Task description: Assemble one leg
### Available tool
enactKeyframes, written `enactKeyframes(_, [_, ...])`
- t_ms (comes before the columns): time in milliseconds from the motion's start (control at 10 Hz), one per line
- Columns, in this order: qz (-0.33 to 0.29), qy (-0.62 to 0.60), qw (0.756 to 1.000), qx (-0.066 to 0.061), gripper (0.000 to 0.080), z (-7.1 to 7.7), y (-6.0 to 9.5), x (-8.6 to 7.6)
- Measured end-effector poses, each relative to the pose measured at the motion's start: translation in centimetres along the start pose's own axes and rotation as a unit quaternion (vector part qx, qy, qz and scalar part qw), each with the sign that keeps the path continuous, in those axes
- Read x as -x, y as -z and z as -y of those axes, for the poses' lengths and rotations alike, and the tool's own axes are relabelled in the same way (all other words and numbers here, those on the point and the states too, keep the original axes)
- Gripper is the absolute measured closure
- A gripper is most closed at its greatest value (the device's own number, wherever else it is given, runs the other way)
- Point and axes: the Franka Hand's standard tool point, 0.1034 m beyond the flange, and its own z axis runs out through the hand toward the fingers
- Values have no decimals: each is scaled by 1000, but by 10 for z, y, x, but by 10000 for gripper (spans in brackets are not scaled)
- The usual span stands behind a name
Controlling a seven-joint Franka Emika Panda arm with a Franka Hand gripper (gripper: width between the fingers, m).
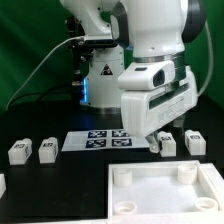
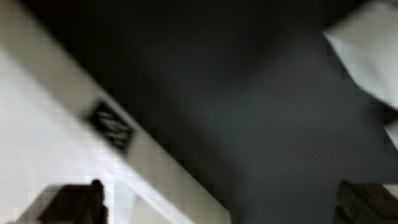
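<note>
Several small white legs with tags lie on the black table. Two are at the exterior view's left [image 1: 18,152] [image 1: 47,150] and two at its right [image 1: 167,143] [image 1: 195,141]. My gripper [image 1: 152,144] hangs low over the table just beside the nearer right leg, between it and the marker board [image 1: 100,138]. In the wrist view the gripper [image 2: 222,205] is open, with its dark fingers [image 2: 75,200] far apart and dark table and part of a white piece between them. That piece, blurred and with a tag [image 2: 116,127], runs beside one finger, and I cannot tell which part it is.
The large flat white square top [image 1: 165,192] with round corner sockets lies at the front right. A small white part [image 1: 2,183] shows at the left edge. The robot base and cables stand behind the marker board. Another blurred white shape [image 2: 365,60] sits at the wrist view's edge.
</note>
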Motion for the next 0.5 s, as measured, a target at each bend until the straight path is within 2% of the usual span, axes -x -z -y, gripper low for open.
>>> enactKeyframes(100, [-6, -99, 995, -4, 150, 15, 2, -13])
enactKeyframes(200, [-4, -163, 987, -10, 150, 29, -3, -20])
enactKeyframes(300, [-4, -214, 977, -16, 150, 36, -9, -24])
enactKeyframes(400, [-21, -285, 958, -21, 150, 34, -15, -25])
enactKeyframes(500, [-19, -292, 956, -22, 150, 36, -14, -25])
